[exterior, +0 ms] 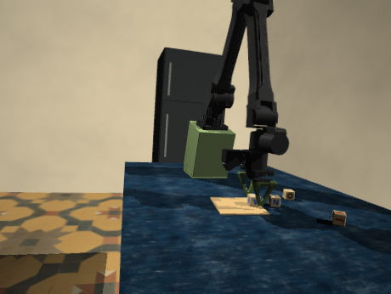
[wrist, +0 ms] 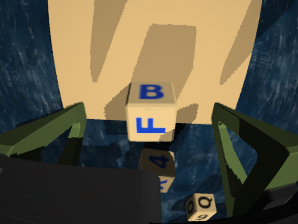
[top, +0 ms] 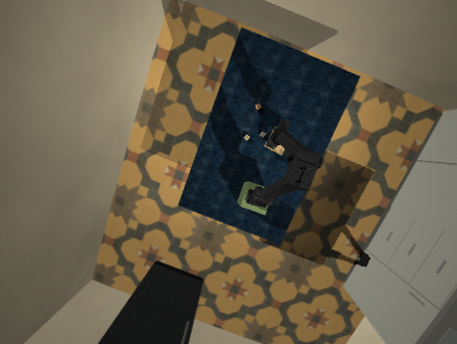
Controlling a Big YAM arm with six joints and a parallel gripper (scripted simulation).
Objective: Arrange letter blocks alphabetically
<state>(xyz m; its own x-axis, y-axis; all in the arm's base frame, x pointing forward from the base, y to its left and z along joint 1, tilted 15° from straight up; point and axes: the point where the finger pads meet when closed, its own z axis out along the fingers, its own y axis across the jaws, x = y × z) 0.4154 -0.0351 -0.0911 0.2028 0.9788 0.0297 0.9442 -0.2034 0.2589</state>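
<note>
Between spread fingers: B block (wrist: 152,112).

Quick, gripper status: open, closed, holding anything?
Gripper: open, holding nothing; the B block sits free between its spread fingers at the mat edge.
</note>
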